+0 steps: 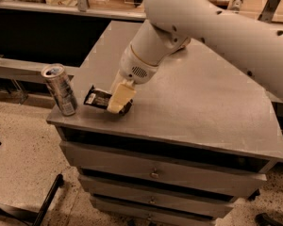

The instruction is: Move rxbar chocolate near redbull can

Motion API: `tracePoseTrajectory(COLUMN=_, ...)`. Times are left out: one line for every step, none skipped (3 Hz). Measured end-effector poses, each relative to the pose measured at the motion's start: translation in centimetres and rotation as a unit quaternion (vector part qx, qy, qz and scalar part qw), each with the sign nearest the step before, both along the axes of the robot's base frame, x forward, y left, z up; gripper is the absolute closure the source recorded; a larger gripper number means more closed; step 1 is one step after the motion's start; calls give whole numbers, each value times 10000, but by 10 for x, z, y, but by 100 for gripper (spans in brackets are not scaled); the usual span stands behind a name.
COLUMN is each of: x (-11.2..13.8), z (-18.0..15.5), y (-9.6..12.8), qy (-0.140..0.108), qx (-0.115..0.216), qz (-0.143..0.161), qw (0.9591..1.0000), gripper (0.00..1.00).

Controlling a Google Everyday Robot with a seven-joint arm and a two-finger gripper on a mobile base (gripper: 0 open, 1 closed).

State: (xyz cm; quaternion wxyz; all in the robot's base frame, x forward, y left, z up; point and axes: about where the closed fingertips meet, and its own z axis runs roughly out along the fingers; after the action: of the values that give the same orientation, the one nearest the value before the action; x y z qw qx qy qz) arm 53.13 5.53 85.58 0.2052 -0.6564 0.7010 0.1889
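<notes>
One rxbar chocolate (pixel 98 98) sits at the front left part of the grey worktop (pixel 203 107), its white-patched end pointing toward the redbull can (pixel 60 90). The can stands upright near it at the left corner, the two apart. Whether the bar rests on the surface or hangs just above it I cannot tell. The end effector (pixel 121 98), its pale fingers pointing down, is clamped on the bar's right end. Below the worktop, three drawers (pixel 155 173) are closed, their contents hidden.
</notes>
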Motion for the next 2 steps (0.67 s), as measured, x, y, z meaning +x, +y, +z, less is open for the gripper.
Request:
tracePoseTrajectory(x=22, z=2, y=21, qy=-65, qx=148, qz=157, qw=9997, gripper=100)
tracePoseTrajectory(x=22, z=3, y=23, qy=-68, qx=159, qz=170, qw=9997, gripper=82)
